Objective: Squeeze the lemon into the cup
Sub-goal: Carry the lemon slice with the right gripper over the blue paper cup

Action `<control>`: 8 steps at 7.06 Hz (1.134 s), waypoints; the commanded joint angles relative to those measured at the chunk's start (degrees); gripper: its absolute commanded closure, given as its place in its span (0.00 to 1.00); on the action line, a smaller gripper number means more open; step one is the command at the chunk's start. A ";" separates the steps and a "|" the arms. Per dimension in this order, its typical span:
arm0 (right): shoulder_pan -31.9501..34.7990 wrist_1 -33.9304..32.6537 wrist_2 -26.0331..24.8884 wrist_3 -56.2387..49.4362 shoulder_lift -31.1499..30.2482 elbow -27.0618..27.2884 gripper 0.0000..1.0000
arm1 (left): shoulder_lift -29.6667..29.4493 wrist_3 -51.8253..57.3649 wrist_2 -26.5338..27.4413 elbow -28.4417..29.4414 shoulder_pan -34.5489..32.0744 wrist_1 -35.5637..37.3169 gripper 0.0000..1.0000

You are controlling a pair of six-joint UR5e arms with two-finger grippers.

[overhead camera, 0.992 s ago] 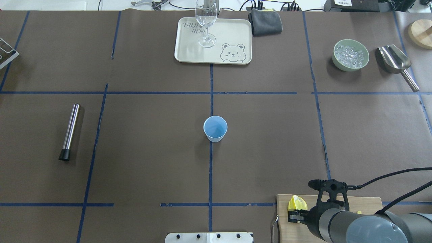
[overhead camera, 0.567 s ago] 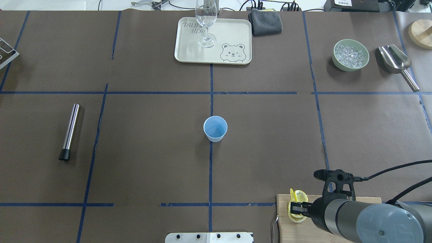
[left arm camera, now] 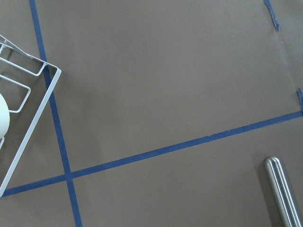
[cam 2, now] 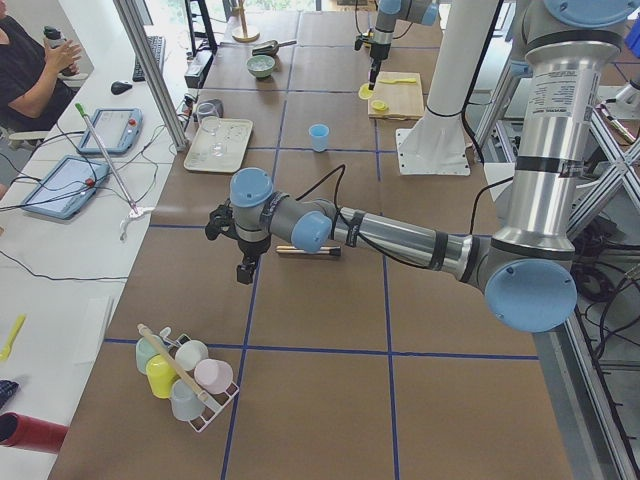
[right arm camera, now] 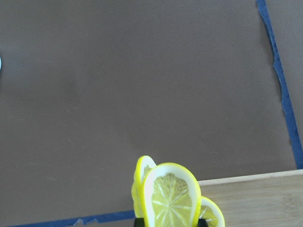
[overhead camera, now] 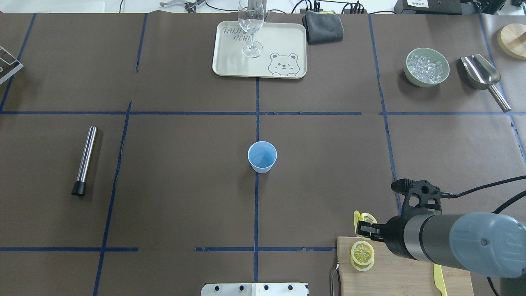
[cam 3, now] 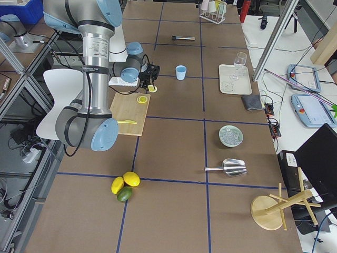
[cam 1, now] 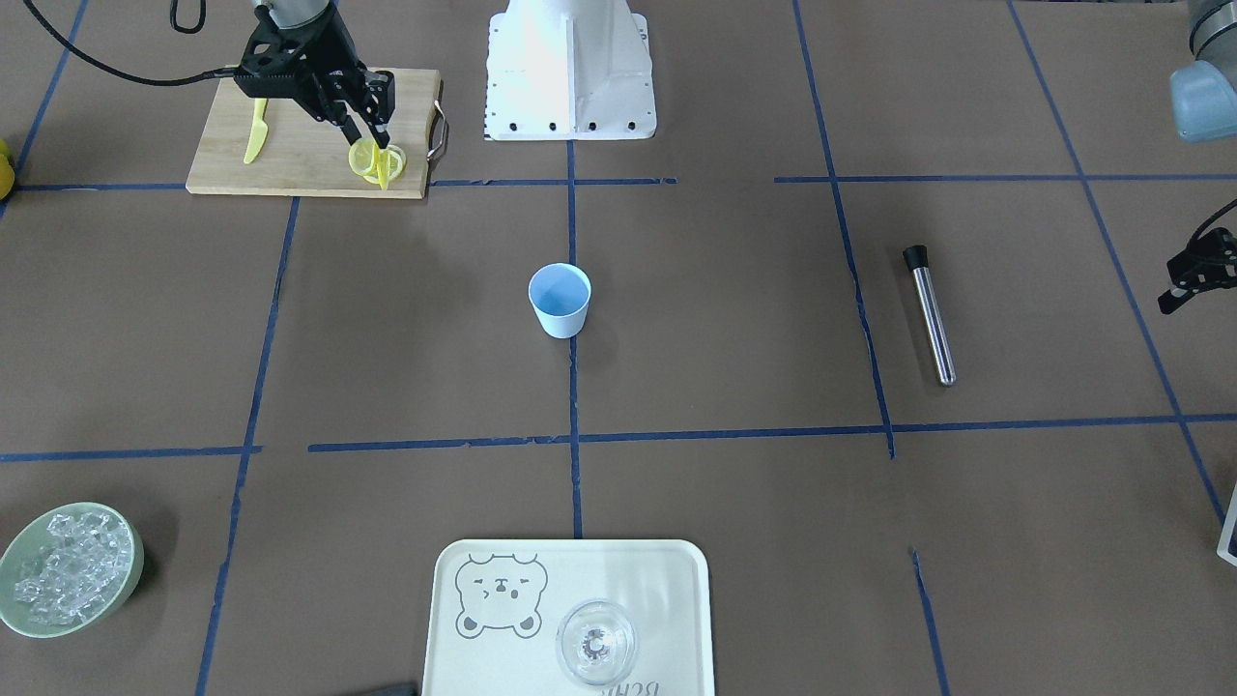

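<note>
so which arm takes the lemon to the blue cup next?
Right. The right gripper already grips a lemon slice lifted off the cutting board; the left gripper hangs beyond the steel tube, farther from the light-blue cup.

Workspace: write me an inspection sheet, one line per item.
Surface: brown-papered table with a blue tape grid.
Job's things: lemon slices clamped upright in the right gripper, near the cutting board corner; spare slices lie flat on the board; cup upright at table centre, nothing touching it.
Clutter: steel tube, tray with wine glass, ice bowl, scoop, grey cloth, yellow knife.
Grippers: right gripper shut on the lemon; left gripper off to the side, open or shut cannot be told.
Cables: black cable off the right wrist.
Surroundings: seated operator, cup rack.
</note>
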 commanded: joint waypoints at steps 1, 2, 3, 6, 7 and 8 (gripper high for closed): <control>4.45 -0.46 1.59 -0.43 5.21 -0.63 0.57 | -0.03 0.00 0.00 0.05 0.00 0.00 0.00; 7.25 -6.73 3.25 -1.21 11.41 -0.98 0.57 | -0.03 0.00 0.00 -0.03 -0.09 0.00 0.00; 9.02 -17.06 3.79 -3.57 21.57 -2.89 0.57 | -0.03 0.00 0.00 0.05 0.00 0.00 0.00; 11.84 -23.50 3.09 -6.67 36.94 -14.40 0.57 | -0.03 0.09 0.00 0.49 -0.09 -0.09 0.00; 12.46 -23.50 2.91 -8.50 40.71 -19.21 0.58 | -0.03 0.09 0.00 0.49 -0.09 -0.09 0.00; 12.73 -23.15 2.91 -9.04 43.18 -23.26 0.58 | -0.03 0.09 0.00 0.40 0.00 -0.09 0.00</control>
